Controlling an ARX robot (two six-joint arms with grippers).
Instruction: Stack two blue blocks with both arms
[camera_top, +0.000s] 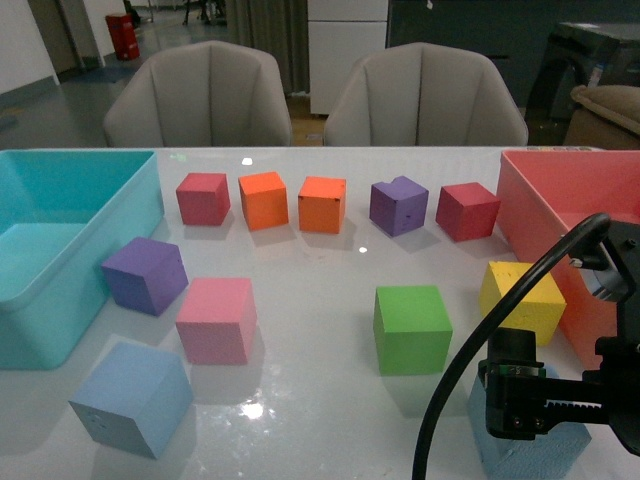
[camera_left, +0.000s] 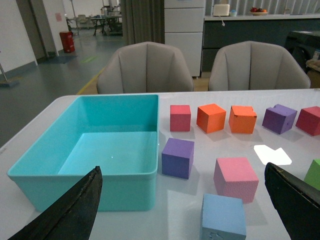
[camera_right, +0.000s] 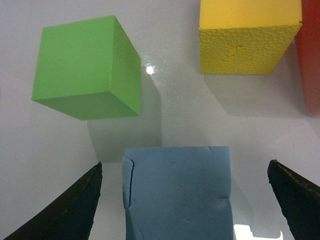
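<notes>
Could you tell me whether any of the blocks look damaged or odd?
Yes. The blue block framed by the open right gripper has a split down one edge. The yellow cube shows a small tear in its pitted face, and the back-row purple cube has a notch in its top edge.

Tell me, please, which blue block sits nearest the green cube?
The front-right blue block, at the right gripper; the other blue block sits far left beside the pink cube.

Front camera over table (camera_top: 330, 270), wrist cameras nearer, sharing cubes (camera_top: 215, 320)
</notes>
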